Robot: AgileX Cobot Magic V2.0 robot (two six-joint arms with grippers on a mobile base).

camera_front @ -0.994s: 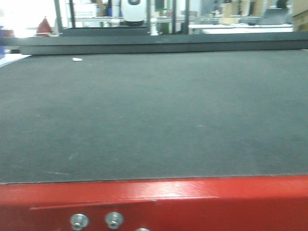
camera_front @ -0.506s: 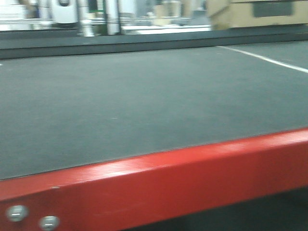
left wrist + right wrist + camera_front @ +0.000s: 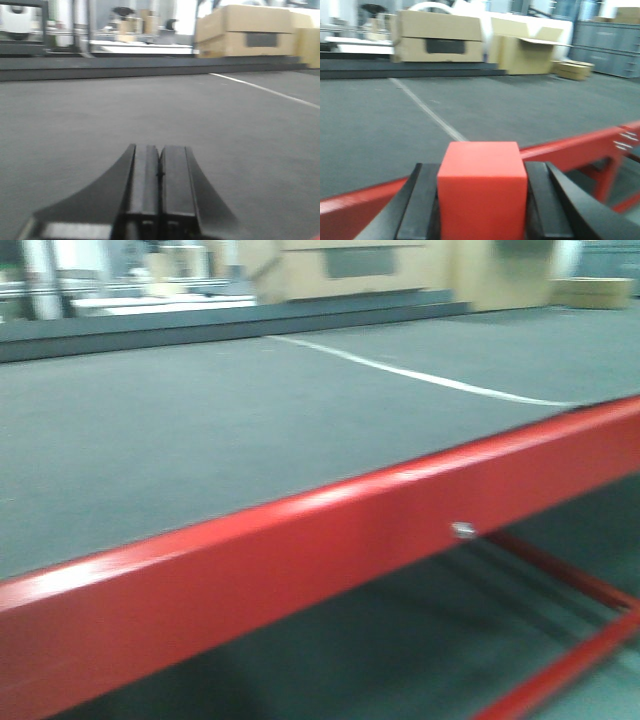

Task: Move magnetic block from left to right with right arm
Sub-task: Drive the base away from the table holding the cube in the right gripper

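Right claw: the right gripper (image 3: 482, 200) is seen clamped on the magnetic block (image 3: 482, 182), with a black finger pressed against each side face.
Block position: the block is held off the grey mat (image 3: 365, 125), with the red rail (image 3: 570, 145) of the table edge seen just beyond it.
Left claw: the left gripper (image 3: 160, 172) is closed on nothing, its jaws pressed together low over the mat.
Change: within the last second the front view has been swept sideways. A white line (image 3: 420, 375) and cardboard boxes (image 3: 350, 270) have been brought into view, and the rail, level before, is now slanted.
Meaning: a turn toward the right side is judged to be under way. The carry is in hand and the release is not yet made.
Views: the block and both claws are shown only by the wrist cameras. Mat, rail, line and boxes are given by the blurred front view.
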